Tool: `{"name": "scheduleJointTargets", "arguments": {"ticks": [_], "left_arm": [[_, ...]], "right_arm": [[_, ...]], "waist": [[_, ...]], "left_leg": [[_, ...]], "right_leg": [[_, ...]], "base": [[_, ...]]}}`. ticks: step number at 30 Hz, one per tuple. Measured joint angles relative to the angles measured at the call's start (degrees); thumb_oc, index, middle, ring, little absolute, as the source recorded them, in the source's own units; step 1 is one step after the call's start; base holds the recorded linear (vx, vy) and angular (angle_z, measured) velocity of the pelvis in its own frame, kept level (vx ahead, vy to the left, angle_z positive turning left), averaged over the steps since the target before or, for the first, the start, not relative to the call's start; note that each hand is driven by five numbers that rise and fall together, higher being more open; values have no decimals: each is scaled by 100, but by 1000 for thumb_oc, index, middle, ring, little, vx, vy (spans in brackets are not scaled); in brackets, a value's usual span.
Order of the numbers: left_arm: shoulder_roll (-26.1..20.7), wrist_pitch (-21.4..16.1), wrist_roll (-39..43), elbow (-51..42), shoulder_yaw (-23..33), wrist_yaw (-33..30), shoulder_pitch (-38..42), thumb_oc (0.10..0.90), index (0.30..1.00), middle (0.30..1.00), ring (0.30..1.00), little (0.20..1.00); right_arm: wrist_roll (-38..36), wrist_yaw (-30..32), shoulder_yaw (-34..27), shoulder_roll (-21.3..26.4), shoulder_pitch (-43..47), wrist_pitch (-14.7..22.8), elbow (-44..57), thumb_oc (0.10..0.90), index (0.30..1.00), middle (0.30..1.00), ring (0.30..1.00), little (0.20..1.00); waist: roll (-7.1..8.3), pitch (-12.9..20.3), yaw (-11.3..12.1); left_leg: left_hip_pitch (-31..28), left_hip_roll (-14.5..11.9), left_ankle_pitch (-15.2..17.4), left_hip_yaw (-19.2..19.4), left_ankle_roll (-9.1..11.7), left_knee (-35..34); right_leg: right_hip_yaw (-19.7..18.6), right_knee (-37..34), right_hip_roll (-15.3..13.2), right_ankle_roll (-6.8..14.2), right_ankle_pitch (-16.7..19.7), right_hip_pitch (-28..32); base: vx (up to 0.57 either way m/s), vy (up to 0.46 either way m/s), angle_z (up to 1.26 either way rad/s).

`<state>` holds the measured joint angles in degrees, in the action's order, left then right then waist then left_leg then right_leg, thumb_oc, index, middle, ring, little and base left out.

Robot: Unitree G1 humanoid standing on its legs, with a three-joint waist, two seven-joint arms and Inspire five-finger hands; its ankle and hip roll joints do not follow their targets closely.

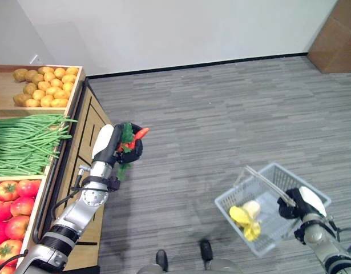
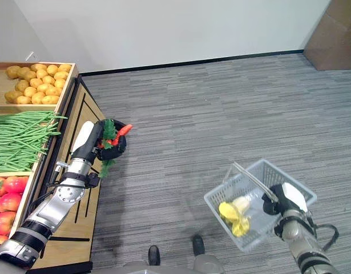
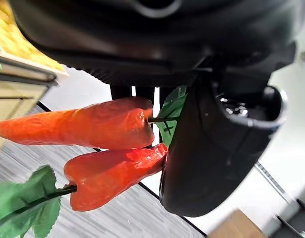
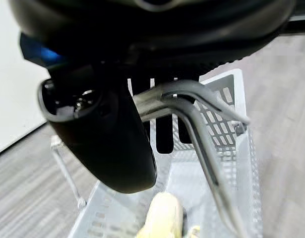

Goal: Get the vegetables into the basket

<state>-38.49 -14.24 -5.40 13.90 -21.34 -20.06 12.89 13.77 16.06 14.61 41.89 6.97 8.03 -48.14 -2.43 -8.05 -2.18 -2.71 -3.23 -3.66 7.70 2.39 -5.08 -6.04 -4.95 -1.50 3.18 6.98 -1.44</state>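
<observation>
Two red peppers with green leaves sit pinched in the left robot hand, lifted off the stand's edge for carrying over. Well apart, the right robot hand curls round the basket handle, holding it ready above the floor.

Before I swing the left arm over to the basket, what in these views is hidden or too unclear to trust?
- Basket contents: yellow items too small to identify in the eye views; the right hand blocks most of the inside in the right wrist view.
- Red peppers: stem ends hidden behind the left hand.
- Tomato crate: cut off by the frame edge.
</observation>
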Motion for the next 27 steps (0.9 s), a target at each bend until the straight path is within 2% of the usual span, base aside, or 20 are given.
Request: {"name": "scheduleJointTargets", "arguments": {"ticks": [6,16,21,27], "left_arm": [[-88,-115,2,-277,-528,272,352,400,300,300,300,300],[-40,-185,101,-485,-1431,562,1070,400,300,300,300,300],[121,-190,101,-486,-1636,660,1153,400,300,300,300,300],[187,-188,105,-522,-2012,834,1279,400,300,300,300,300]], "right_arm": [[160,5,447,116,545,95,523,400,300,300,300,300],[134,7,1067,55,1560,122,669,400,300,300,300,300],[87,9,1338,-49,1752,104,753,400,300,300,300,300],[-36,5,1520,-442,1874,71,1006,400,300,300,300,300]], "waist": [[-2,1,-12],[-8,4,49],[-10,4,101],[-12,4,119]], "left_leg": [[16,1,-1,32,-1,1],[14,0,-4,24,-3,2],[14,1,-4,25,-4,2],[14,1,-4,26,-4,2]], "right_leg": [[-20,1,-3,9,12,-32],[-5,0,-4,10,13,-25],[-8,0,-3,10,12,-28],[-9,0,-4,11,12,-28]], "base": [[-6,-1,-2],[0,0,0],[0,0,0],[0,0,0]]}}
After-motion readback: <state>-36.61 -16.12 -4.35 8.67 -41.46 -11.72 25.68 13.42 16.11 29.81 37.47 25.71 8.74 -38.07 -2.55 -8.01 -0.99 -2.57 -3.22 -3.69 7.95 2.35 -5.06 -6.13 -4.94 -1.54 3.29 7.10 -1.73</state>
